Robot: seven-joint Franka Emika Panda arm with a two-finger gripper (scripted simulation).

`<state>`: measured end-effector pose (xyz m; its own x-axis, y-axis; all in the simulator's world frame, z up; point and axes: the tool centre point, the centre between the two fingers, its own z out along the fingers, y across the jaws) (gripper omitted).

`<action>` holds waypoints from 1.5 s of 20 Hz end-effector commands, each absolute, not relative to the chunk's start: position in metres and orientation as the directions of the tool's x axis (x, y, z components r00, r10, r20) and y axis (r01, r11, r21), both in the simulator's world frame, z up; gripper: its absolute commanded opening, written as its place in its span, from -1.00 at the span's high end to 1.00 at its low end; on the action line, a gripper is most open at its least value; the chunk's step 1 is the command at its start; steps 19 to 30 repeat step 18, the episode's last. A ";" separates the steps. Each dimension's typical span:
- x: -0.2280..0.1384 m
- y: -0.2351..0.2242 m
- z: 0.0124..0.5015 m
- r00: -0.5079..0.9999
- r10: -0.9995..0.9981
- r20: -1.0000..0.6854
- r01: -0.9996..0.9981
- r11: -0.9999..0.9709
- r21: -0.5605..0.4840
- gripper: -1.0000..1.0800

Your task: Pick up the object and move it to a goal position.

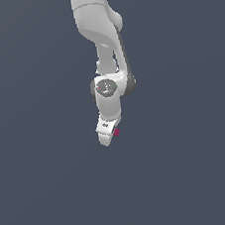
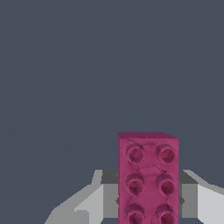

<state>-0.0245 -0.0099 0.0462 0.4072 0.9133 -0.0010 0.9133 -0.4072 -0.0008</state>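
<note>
Two fingers (image 2: 192, 199) of the gripper (image 1: 106, 135) sit closed on the block (image 2: 148, 179), which pokes out at the hand's four o'clock in the exterior view. Only a short part looks pinched, so a fast swing could twist it loose; no goal marker shows.

No readable text, labels, brands or numbers. Small dark mark on the gripper (image 1: 106, 135) housing, exterior view: too small to read. Pink block (image 2: 148, 179) shows only round studs, no lettering.
</note>
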 end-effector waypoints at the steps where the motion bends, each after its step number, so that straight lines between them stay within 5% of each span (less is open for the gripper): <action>1: -0.039 -0.015 0.056 0.407 0.913 -0.001 0.913 -0.407 0.000 1.00; 13: -0.084 -0.030 0.085 0.408 0.913 -0.002 0.913 -0.408 0.000 1.00; 30: -0.089 -0.031 0.089 0.407 0.913 -0.001 0.913 -0.407 0.000 1.00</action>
